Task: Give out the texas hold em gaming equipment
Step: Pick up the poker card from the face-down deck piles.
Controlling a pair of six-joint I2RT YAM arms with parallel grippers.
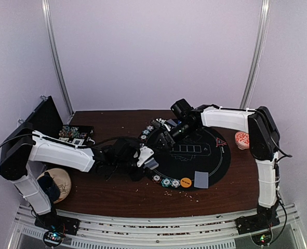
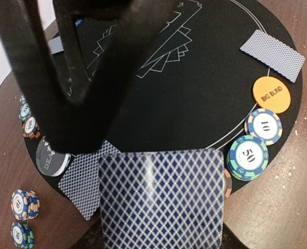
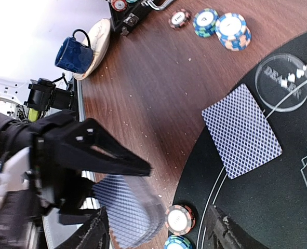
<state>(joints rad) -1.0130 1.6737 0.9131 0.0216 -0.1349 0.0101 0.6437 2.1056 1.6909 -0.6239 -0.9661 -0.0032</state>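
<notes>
I am starting from the left. The left gripper (image 1: 146, 158) is clamping the deck (image 2: 161, 202) by its near end, back side up, at the left rim of the mat (image 1: 215, 161). The free end of the deck is pointing in toward the mat. I judge that its long axis is running along the left fingers, but the near end is cut off in the wrist view, so I am not fully sure. Below and just beside the deck, one card (image 3: 241, 129) is lying face down across the rim, next to the dealer button (image 3: 283, 80).

Going to the right, the right gripper (image 1: 164, 138) is hanging over the mat with its fingers wide apart and nothing between them. From it, the deck is lying just toward the near-left and lower. So I am thinking the right arm is the nearer one to draw the next card, sliding it off along the long axis, away from the left fingers.

Further right, a second card (image 1: 200, 179) is resting near the orange disc (image 1: 185, 182), well apart from both grippers.
</notes>
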